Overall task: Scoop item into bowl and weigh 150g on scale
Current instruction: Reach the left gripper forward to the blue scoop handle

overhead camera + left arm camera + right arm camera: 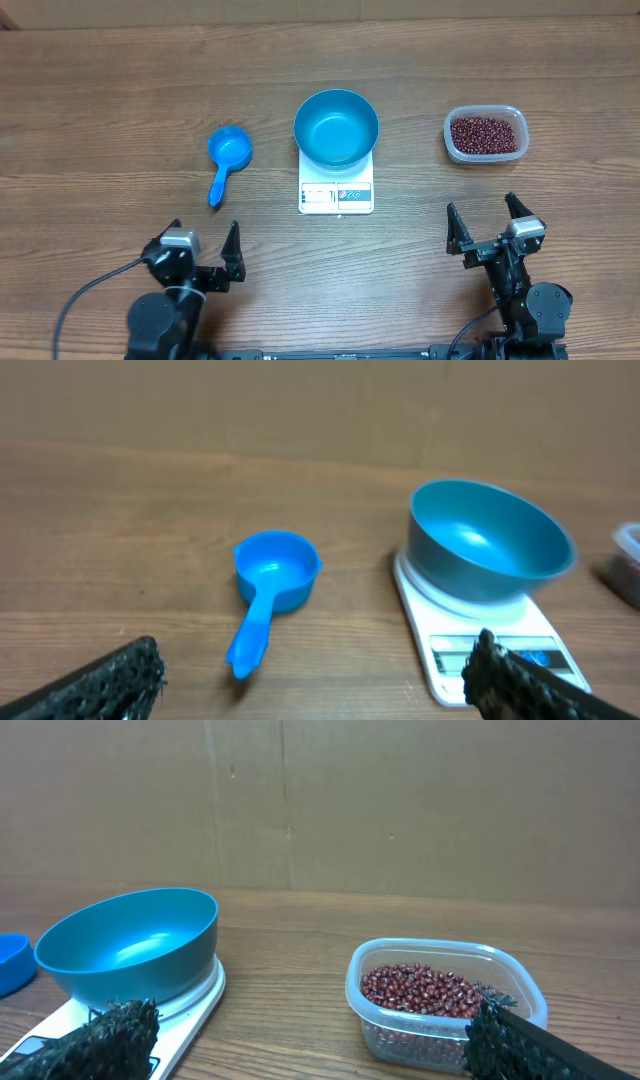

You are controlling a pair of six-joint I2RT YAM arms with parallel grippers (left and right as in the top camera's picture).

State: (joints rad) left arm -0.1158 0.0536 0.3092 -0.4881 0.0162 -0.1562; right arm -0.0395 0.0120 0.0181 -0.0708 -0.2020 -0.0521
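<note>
From overhead, both arms sit low at the near edge of the brown wooden table [100,100], wrists aimed at the far side. The left gripper [205,232] and the right gripper [481,212] each have their jaws spread wide, gripping nothing. The round bright blue bowl [336,128] stands on the flat white square scale [336,195] at centre. The dark red-brown beans [485,133] lie in a clear plastic tub [448,135] ahead of the right gripper. A small blue handled scoop [228,152] lies ahead of the left gripper. Bare wood separates all of them.

In the left wrist view, the black fingers [110,680] frame the scoop [272,575], with the bowl [490,540] to the right.

In the right wrist view, the tub [360,982] sits just beyond the right finger [520,1045], and the bowl [130,945] is to the left.
</note>
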